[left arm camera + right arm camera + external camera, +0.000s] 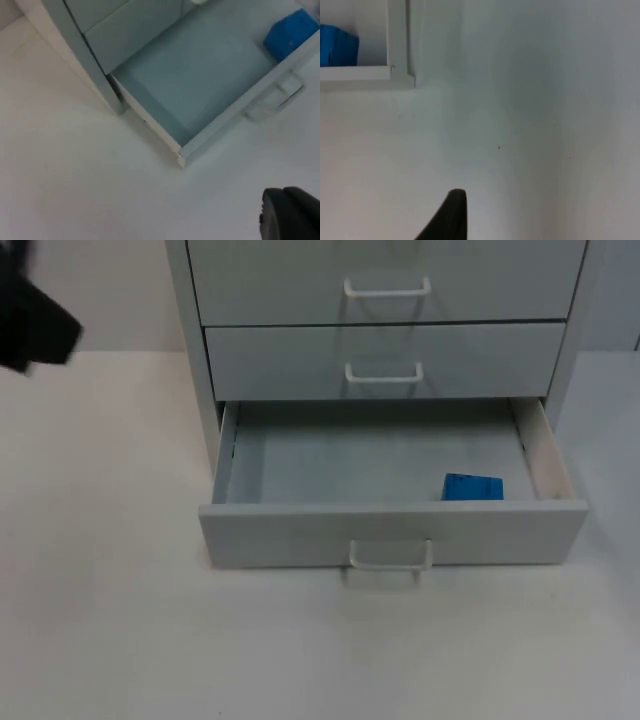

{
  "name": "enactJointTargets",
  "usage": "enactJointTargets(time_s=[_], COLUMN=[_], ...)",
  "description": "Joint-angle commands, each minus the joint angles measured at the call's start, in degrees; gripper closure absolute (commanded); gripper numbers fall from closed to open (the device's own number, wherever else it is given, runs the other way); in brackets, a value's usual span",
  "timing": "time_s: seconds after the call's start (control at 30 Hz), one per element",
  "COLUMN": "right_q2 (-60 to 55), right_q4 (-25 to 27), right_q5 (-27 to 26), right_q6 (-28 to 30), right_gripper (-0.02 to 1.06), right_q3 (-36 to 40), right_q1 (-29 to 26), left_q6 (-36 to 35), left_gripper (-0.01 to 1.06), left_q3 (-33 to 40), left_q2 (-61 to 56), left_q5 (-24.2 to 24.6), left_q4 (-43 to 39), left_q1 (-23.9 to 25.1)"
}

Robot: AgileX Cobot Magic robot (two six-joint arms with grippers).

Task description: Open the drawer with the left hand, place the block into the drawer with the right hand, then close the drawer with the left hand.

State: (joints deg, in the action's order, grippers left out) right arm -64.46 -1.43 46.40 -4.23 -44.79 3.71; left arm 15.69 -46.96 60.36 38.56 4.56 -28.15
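Note:
The grey cabinet's bottom drawer [390, 535] is pulled out over the table, its white handle [390, 555] facing me. Inside it, a blue block [472, 487] lies on the drawer floor near the front right corner, and nothing touches it. The left wrist view looks down into the same drawer [200, 75] with the blue block [291, 34] at its far end. In the right wrist view the block [337, 46] sits behind the drawer's corner [395, 75]. My left gripper [30, 325] hangs left of the cabinet, well away from the drawer. My right gripper [450, 215] is over bare table beside the drawer.
Two upper drawers [385, 355] of the cabinet are closed, each with a white handle [384, 373]. The white table [120, 620] spreads out to the left and in front of the open drawer.

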Motion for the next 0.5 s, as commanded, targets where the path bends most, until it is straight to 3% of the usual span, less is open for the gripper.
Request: enactJointTargets(time_s=[0.0, 0.1, 0.13, 0.27, 0.37, 0.47], right_q2=[0.16, 0.16, 0.16, 0.16, 0.16, 0.16], right_q4=[0.17, 0.17, 0.17, 0.17, 0.17, 0.17], right_q5=[-0.73, -0.85, -0.85, -1.14, -1.14, -1.14], right_q6=[0.16, 1.07, 1.07, 1.07, 1.07, 1.07], right_gripper=[-0.01, -0.01, -0.01, -0.01, -0.01, -0.01], right_q3=[0.31, 0.31, 0.31, 0.31, 0.31, 0.31], right_q1=[0.25, 0.25, 0.25, 0.25, 0.25, 0.25], left_q6=[-11.51, -27.39, -27.39, -41.98, -45.70, -49.87], left_gripper=[1.05, 1.05, 1.05, 1.05, 1.05, 1.05], left_q3=[-0.86, -1.00, -1.00, -1.00, -1.00, -1.00], left_q2=[3.87, 10.20, 10.20, 20.90, 24.82, 30.77], left_q5=[-0.86, -0.14, -0.14, -0.17, -0.98, -5.27], left_q4=[-15.03, -35.82, -35.82, -54.76, -59.23, -63.57], left_q1=[-7.77, -17.46, -17.46, -25.46, -26.67, -26.82])
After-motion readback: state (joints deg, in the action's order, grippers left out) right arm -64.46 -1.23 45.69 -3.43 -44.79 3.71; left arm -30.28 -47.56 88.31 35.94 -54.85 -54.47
